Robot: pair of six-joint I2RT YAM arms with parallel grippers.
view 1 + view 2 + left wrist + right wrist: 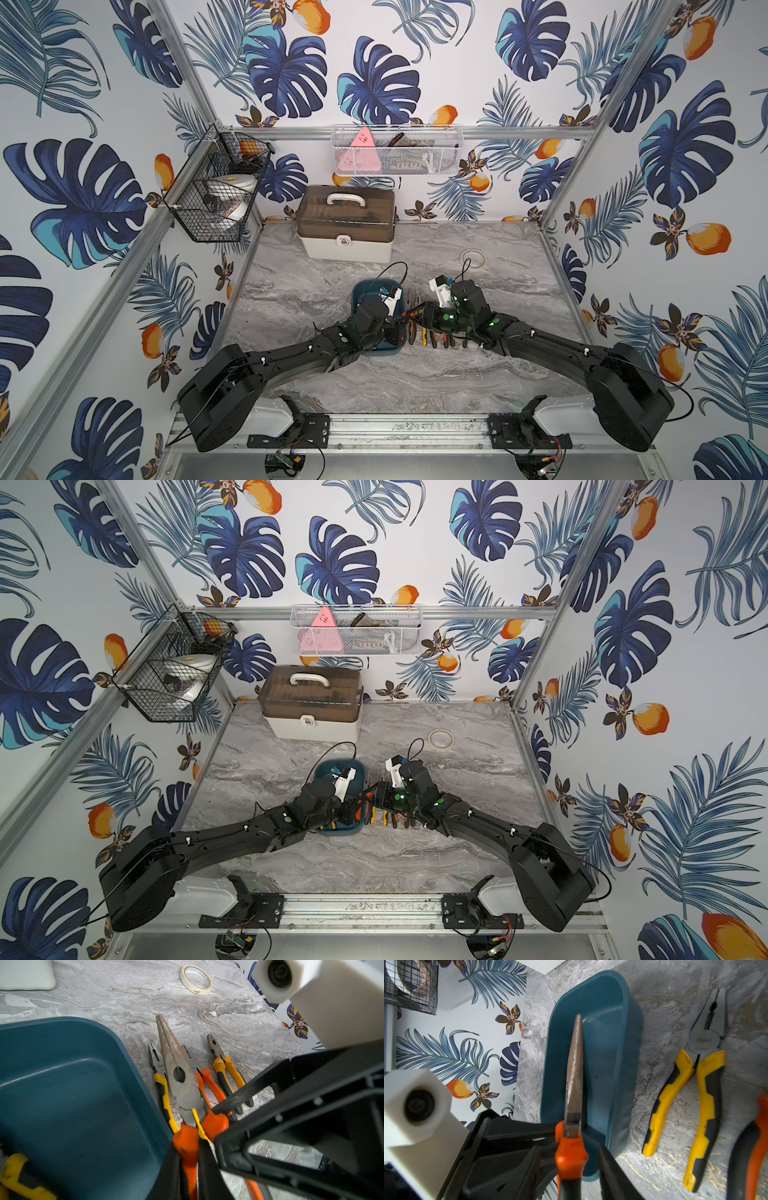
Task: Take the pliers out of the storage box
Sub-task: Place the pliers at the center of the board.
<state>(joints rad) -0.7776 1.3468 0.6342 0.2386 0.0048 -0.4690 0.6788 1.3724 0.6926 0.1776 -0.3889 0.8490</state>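
- Broadly, the grey marbled worktop (291,291) carries everything, and both arms reach in to meet near its middle.
- The white toolbox (347,222) with a brown lid stands at the back, well apart from the arms.
- The storage box (72,1095), dark teal and lidless, sits under the left arm. Most of its floor is bare in both wrist views.
- The left gripper (190,1153) has its jaws clamped on the orange handles of the long-nose pliers (176,1068). It holds them up off the worktop by the box's right-hand rim.
- The right gripper (571,1147) has its jaws about half open and closing around the same orange handles. A clear gap shows on both sides, and they do not grip yet.
- In the right wrist view the grey nose of the held pair shows against the inside of the box.
- Three pliers (209,1082) lie side by side on the worktop just beside the box, on its right. Their noses point away from the arms' bases. One pair is yellow-and-black, one orange, one amber-and-black.
- A yellow-and-black handle (14,1176) lies inside the box at the near end. The rest of that tool is out of view.
- A roll of tape (473,259) lies flat farther back on the worktop, apart from the row.
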